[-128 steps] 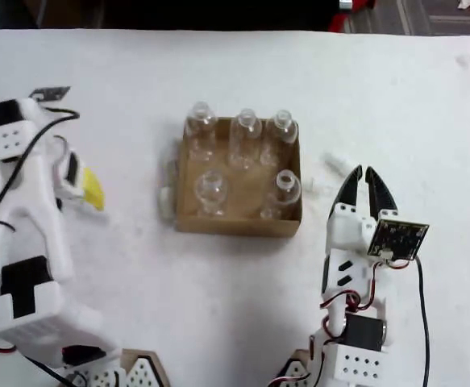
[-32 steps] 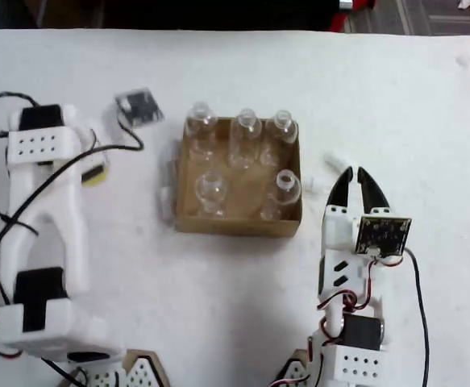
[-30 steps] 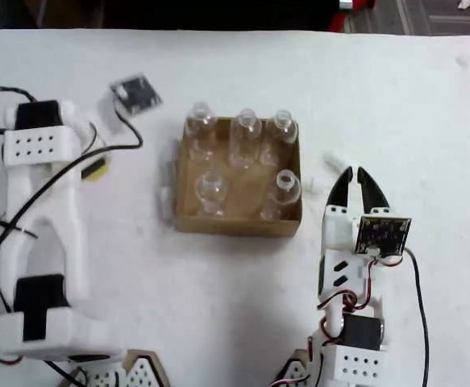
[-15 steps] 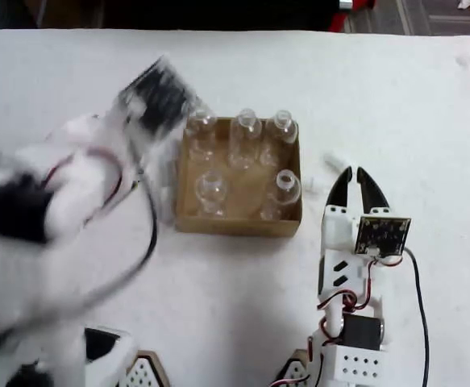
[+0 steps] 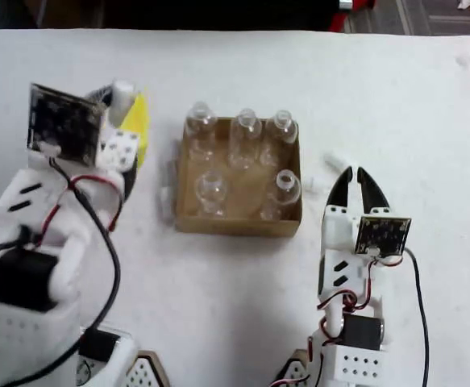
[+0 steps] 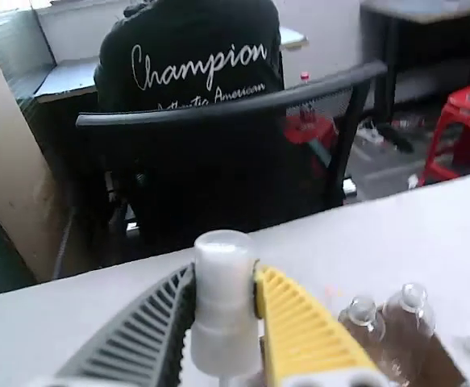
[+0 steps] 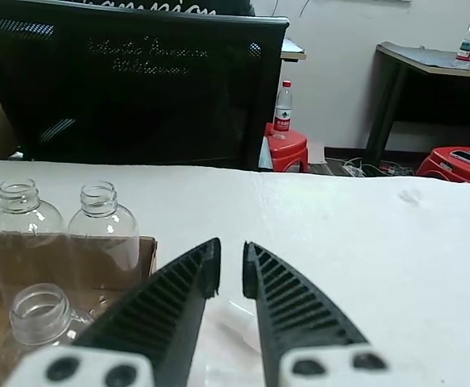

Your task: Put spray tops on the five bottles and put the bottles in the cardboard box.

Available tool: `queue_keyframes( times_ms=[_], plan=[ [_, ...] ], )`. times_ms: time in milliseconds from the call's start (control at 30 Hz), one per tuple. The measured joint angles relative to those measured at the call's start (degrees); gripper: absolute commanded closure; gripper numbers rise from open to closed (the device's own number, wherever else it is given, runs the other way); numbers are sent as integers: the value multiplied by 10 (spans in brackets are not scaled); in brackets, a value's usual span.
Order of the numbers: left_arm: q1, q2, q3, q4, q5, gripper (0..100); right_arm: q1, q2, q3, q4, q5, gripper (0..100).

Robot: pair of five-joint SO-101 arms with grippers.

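The white spray top (image 6: 222, 314) is clamped between the yellow and grey fingers of the left gripper (image 5: 128, 113), and it is carried upright in the upper left of the high view, just left of the cardboard box (image 5: 239, 226). The left arm is seen reared up from the lower-left corner, with its wrist board tilted towards the lens.

At the centre of the table (image 5: 396, 97) the five bottles (image 5: 245, 133) are found standing inside the box, three in the far row and two in the near row. All the necks are bare, with no tops fitted.

The right gripper (image 5: 356, 173) is laid low at centre right, just beside the box's right wall and aimed up the frame. Its black fingers are parted by a narrow slit, and nothing is held between them. The right arm is stretched straight up from the bottom edge. A small white piece (image 5: 332, 162) is spotted just past those fingertips.
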Motion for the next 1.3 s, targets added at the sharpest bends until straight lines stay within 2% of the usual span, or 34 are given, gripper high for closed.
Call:
queue_keyframes(
  times_ms=[100, 200, 333, 567, 800, 1067, 1300],
  plan=[
    [-1, 0, 69, -122, 80, 979, -1, 0, 0, 0, 0, 961],
    [-2, 2, 105, -231, 123, 979, 0, 0, 0, 0, 0, 961],
    [-4, 51, 83, -301, 161, 979, -1, 0, 0, 0, 0, 961],
    [-6, 266, -108, -245, 218, 979, -1, 0, 0, 0, 0, 961],
    [-6, 430, -230, -240, 227, 979, -1, 0, 0, 0, 0, 961],
    [-6, 519, -297, -240, 227, 979, -1, 0, 0, 0, 0, 961],
    [-6, 541, -302, -240, 227, 979, -1, 0, 0, 0, 0, 961]
  ],
)
